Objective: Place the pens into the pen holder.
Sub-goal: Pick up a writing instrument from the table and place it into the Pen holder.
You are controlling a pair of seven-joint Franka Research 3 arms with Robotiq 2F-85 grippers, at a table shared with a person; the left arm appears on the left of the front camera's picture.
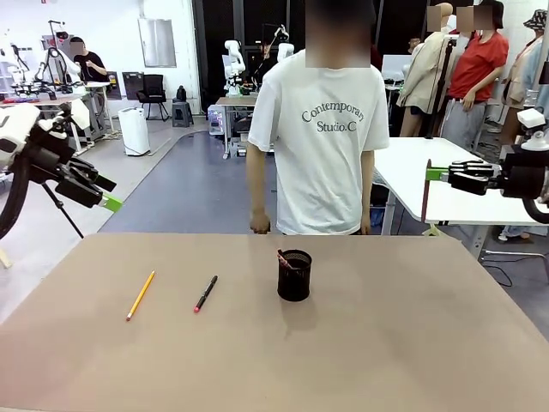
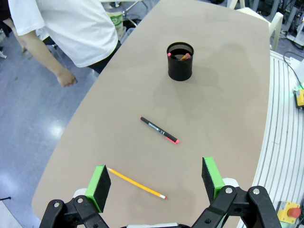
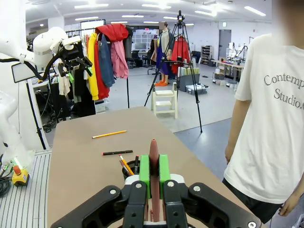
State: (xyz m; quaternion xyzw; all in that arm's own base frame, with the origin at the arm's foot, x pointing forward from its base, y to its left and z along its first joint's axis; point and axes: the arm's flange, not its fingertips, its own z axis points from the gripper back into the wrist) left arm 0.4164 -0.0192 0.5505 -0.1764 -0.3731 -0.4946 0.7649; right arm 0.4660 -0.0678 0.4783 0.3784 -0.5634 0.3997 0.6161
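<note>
Up at the right, the right gripper [image 1: 436,174] points level and sideways, pinching the reddish-brown pen [image 1: 424,202], which hangs upright; the left gripper [image 1: 109,194], raised at left, tilts downward, jaws wide and empty.

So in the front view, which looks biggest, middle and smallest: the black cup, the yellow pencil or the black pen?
1. pen holder: the bulkiest.
2. yellow pencil: longer, but thin.
3. black pen: shorter than the pencil.
They lie about equally far off.
</note>
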